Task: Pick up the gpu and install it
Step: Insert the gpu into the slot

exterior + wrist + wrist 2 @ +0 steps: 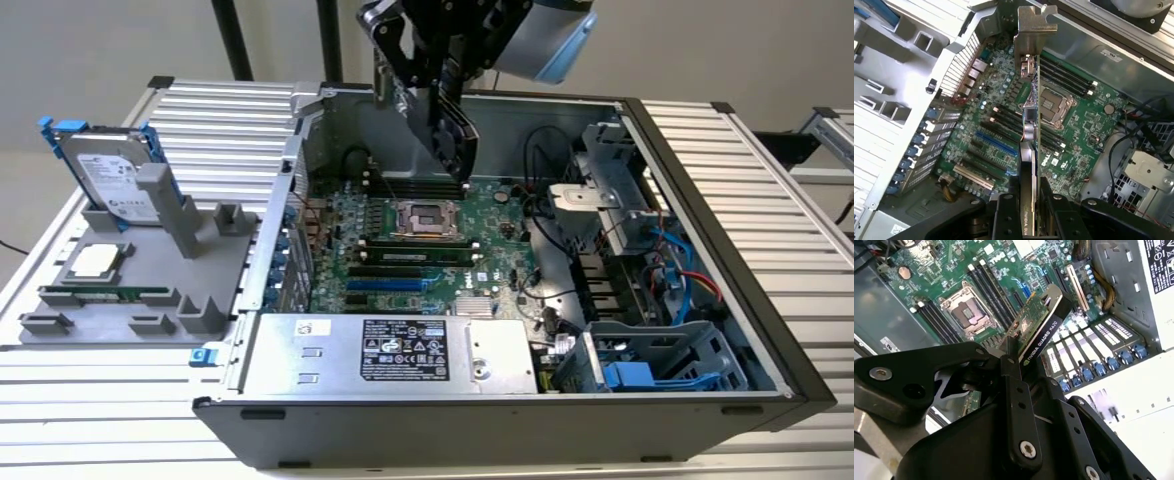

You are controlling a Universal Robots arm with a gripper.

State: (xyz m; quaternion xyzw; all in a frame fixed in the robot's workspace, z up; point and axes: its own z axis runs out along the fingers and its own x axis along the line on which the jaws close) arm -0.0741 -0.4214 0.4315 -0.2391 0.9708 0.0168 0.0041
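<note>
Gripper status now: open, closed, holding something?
Gripper: shut on the gpu, over the motherboard.

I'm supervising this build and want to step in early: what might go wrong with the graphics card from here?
The graphics card appears to hang above the processor socket and memory slots, not over an expansion slot; lowering here might strike them. Its metal bracket could catch the case's rear wall.
</note>
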